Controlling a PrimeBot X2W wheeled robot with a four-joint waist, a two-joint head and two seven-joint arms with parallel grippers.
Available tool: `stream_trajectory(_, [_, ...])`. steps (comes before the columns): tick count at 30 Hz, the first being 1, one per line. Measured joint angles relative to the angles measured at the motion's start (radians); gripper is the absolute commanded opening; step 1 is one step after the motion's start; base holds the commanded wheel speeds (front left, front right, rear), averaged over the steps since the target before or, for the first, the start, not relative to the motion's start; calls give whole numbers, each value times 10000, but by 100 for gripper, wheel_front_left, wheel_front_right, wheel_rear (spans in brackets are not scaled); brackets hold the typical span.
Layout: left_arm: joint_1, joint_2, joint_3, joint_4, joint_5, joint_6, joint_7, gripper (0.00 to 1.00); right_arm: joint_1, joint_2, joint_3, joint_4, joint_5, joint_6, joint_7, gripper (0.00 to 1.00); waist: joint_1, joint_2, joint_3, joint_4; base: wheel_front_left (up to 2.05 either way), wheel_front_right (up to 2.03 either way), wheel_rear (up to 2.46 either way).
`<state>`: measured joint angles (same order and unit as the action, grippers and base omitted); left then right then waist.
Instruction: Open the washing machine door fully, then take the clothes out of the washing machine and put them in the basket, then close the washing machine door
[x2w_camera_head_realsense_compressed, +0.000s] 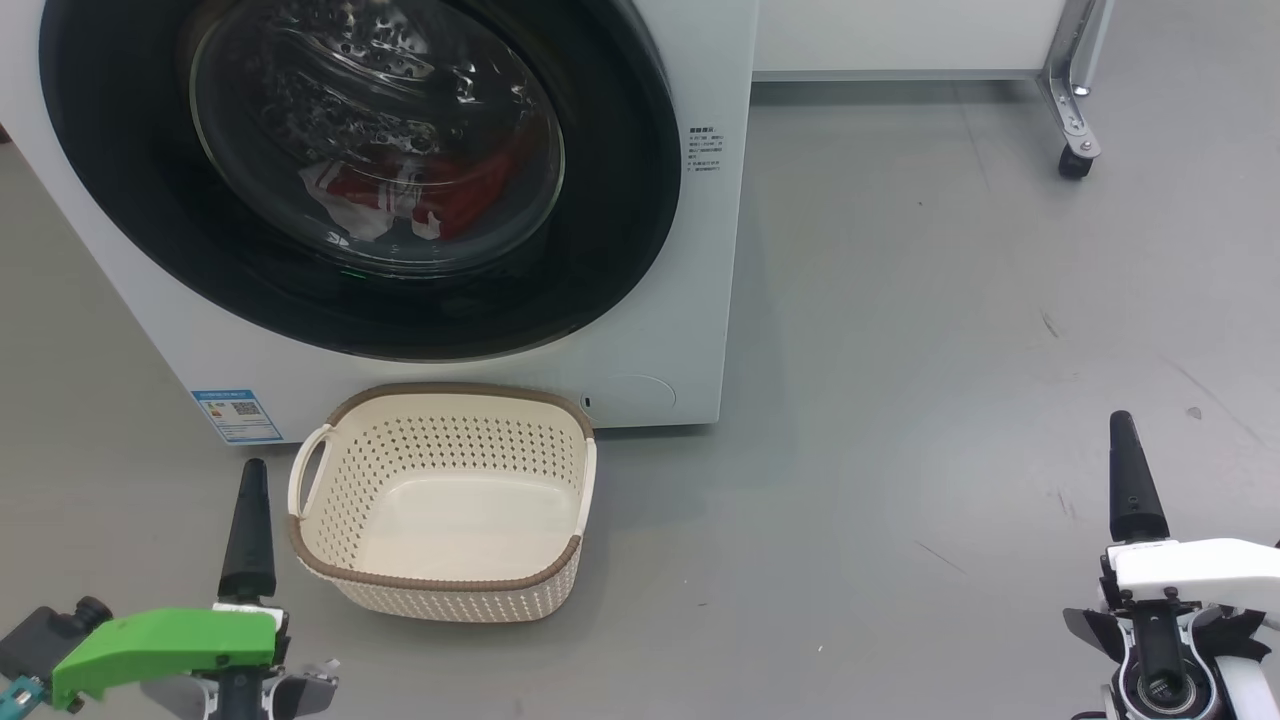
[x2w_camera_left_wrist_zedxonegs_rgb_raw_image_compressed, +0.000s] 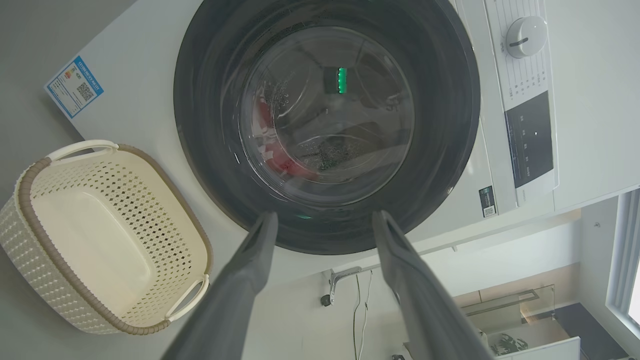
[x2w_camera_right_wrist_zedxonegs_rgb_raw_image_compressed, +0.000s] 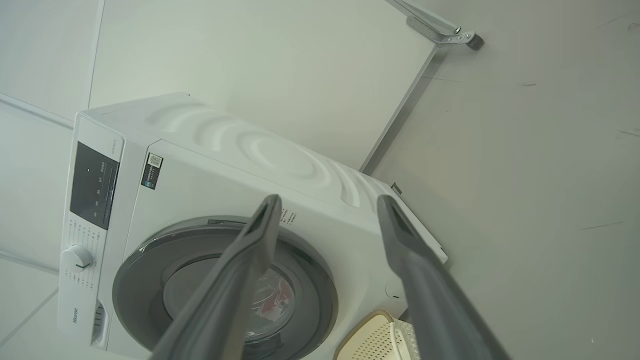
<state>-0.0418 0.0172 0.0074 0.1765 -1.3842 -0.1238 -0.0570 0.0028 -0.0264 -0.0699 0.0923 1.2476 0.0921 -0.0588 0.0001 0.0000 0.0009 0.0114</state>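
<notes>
The washing machine door is closed on the white washing machine, with the red clothes low behind its glass. The cream basket stands on the floor just in front of the machine, below the door. The left hand, fingers apart and holding nothing, hovers just left of the basket, short of the door. The right hand, also spread and empty, hangs well apart to the right.
</notes>
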Motion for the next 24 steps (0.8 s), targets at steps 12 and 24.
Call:
stream_trajectory(12, [-8,13,-420,-357,2408,-2,-428,100,10,-263,525,-491,-1923,-355,-428,100,0,0,-4,8,0,0,0])
stream_trajectory(24, [-21,50,-863,-589,5404,165,-851,100,88,-639,1202,-715,-4123,-924,-721,100,0,0,24,16,0,0,0])
